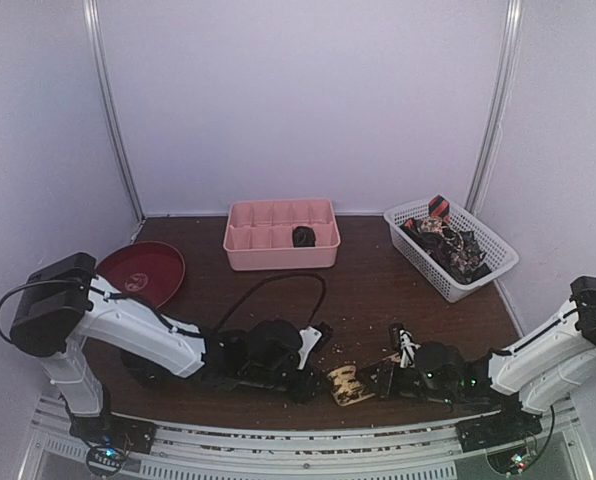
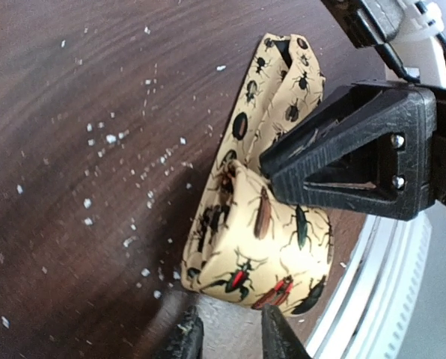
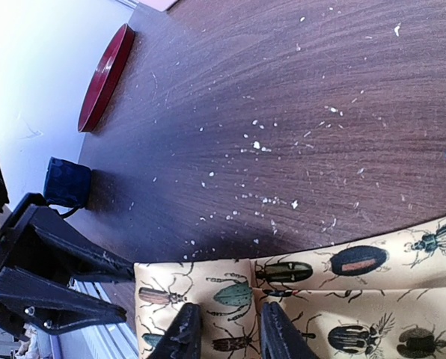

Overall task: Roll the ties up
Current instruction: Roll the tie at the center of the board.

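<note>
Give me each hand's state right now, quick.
Left hand: jaws narrow at the end of the insect-print tie; grip cannot be told.
Right hand: closed on the tie.

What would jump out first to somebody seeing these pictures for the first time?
The yellow beetle-print tie, folded at the near edge of the table, with the left arm and right arm both lowered onto it. Behind, a pink divided tray holds one dark rolled tie, a white basket at the right holds more ties, and a red plate lies at the left.

White arms (image 1: 143, 325), black joints (image 1: 50, 312), black cables (image 1: 278, 280); black triangular hand fingers (image 2: 294, 161), two screws (image 2: 397, 140).
</note>
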`<state>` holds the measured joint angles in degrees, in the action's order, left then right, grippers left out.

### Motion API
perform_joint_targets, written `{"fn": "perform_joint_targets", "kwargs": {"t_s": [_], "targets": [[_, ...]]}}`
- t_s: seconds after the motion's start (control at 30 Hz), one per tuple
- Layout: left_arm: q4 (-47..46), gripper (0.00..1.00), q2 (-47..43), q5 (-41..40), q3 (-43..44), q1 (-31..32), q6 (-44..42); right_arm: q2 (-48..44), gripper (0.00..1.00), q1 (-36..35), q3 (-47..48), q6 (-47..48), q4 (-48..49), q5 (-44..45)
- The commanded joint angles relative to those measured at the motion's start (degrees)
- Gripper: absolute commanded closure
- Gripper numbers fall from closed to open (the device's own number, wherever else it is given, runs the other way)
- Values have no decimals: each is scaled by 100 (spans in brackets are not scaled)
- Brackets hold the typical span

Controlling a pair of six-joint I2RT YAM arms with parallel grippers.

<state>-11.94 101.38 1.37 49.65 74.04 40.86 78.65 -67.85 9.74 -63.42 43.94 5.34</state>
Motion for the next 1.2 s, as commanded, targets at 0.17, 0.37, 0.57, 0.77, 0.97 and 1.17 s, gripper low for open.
{"fn": "perform_joint_targets", "kwargs": {"t_s": [0.17,0.37,0.57,0.77,0.97,1.17], "targets": [[-46,33,-285,-983,178,488,-1686,-16,71,-65,-46,44,-85,-5],[-193,21,107,-947,415,497,-2659,-26,71,-68,-14,70,-120,28],[-165,16,612,-828,718,489,-2951,-98,71,-69,-24,67,-140,2],[25,14,880,-923,898,467,-3018,-107,71,-62,-30,75,-120,-15],[80,15,921,-781,899,318,-3076,6,71,-67,16,86,-40,-46],[76,24,980,-376,960,252,-3262,144,71,-64,50,65,59,-67]]}}
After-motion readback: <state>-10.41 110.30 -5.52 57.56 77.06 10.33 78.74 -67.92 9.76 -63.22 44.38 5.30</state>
